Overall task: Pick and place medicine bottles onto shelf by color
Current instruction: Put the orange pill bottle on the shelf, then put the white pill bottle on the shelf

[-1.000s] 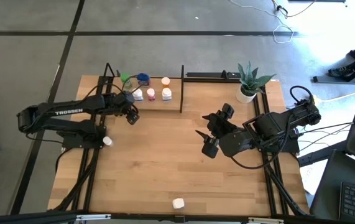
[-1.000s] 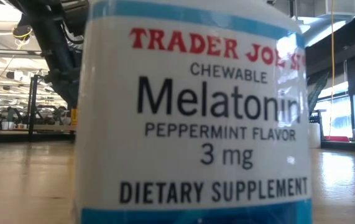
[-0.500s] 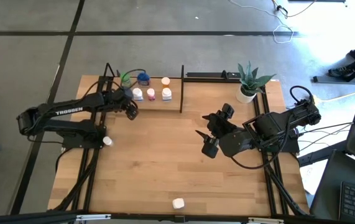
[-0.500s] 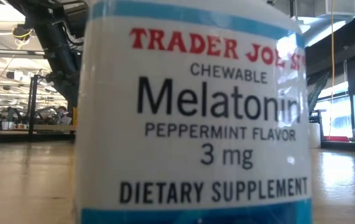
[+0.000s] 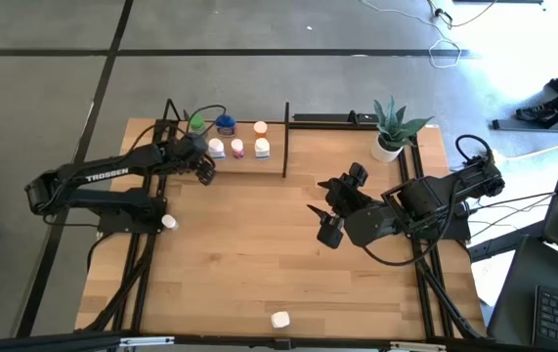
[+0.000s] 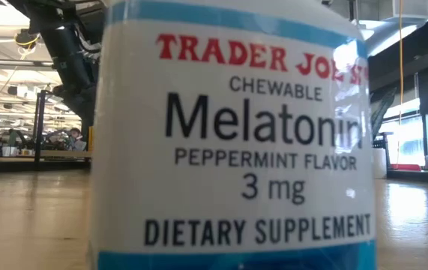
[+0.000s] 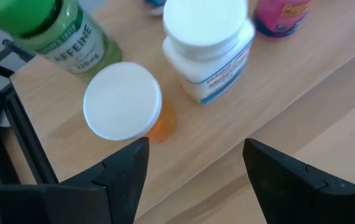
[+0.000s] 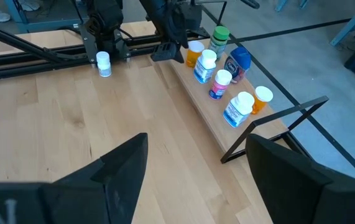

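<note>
Nearest to us, at the table's front edge, a white melatonin bottle (image 6: 232, 135) stands so close to the low camera that it fills that view; from above it is a small white shape (image 5: 279, 320) alone on the wooden table (image 5: 259, 264).

Farther in, our right gripper (image 5: 323, 223) hangs over the middle of the table, right of centre, its fingers spread and pinching nothing. Across from it, a white-capped bottle (image 5: 168, 222) stands beside the base of our left arm, well apart from the others.

Beyond that, our left gripper (image 5: 203, 174) sits at the left end of the shelf (image 5: 272, 162), fingers spread with nothing between them. Just ahead of it in the wrist view stands an orange bottle with a white cap (image 7: 124, 102), and past that a white bottle (image 7: 208, 43) and a green bottle (image 7: 53, 28).

On the shelf we see two rows: a pink bottle (image 5: 237, 148) and another white bottle (image 5: 262, 149) in front, a blue bottle (image 5: 225, 124) and an orange one (image 5: 260, 127) behind.

Farthest back, at the right corner, stands a potted plant (image 5: 391, 127).
</note>
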Robot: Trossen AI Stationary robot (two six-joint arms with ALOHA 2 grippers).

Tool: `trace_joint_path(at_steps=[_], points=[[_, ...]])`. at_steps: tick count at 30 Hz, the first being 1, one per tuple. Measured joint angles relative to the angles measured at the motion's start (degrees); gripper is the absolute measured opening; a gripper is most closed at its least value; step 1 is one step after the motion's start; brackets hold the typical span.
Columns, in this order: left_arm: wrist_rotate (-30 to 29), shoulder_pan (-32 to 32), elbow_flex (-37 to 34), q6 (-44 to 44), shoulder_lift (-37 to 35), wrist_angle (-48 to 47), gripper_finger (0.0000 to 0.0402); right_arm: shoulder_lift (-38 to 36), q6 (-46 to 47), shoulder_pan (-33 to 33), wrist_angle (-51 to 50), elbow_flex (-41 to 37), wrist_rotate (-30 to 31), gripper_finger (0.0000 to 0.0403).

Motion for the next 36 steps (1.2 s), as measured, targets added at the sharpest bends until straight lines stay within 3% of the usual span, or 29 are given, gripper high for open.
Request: trace_joint_path(at_steps=[7, 16, 23, 31, 36], points=[[0.20, -4.61, 5.43, -1.86, -4.99, -4.38, 0.0255, 0.00, -0.20, 0.00, -0.13, -0.01, -0.04, 0.0272], [4.91, -17.61, 15.30, -5.34, -8.21, -18.72, 0.0255, 0.00, -2.51, 0.01, -0.24, -0.01, -4.96, 0.0272], [10.92, -28.69, 19.37, -17.13, -6.74, -31.00, 0.0255, 0.00, -7.02, -0.01, -0.24, -0.01, -8.56, 0.0272], [16.30, -39.90, 19.43, -27.34, -4.58, -32.25, 0.0255, 0.00, -12.44, 0.00, -0.20, 0.00, -14.01, 0.0272], [19.93, -46.58, 19.42, -36.40, -4.39, -32.35, 0.0255, 0.00, -11.87, -0.01, 0.10, -0.01, -14.10, 0.0272]])
